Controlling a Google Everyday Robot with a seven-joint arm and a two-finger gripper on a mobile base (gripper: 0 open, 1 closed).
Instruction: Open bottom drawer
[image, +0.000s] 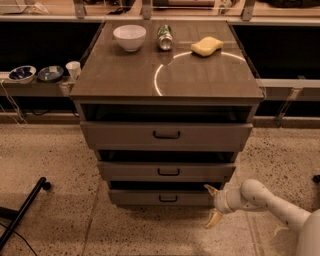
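Note:
The bottom drawer (150, 198) is the slimmest grey-brown front of three, low on the cabinet, with a small black bar handle (168, 199) at its centre. A dark gap shows above its front. My gripper (212, 205) is at the drawer's right end, about level with it, on a white arm coming from the lower right. Its two pale fingers are spread apart, one up by the drawer's top right corner (210, 189) and one down near the floor (213, 219). It holds nothing.
The mid drawer (167, 171) and the tall top drawer (166, 135) sit above. On the cabinet top are a white bowl (129, 37), a can (164, 37) and a yellow sponge (207, 46). A side shelf holds small bowls (36, 73). A black leg (22, 212) lies on the floor at left.

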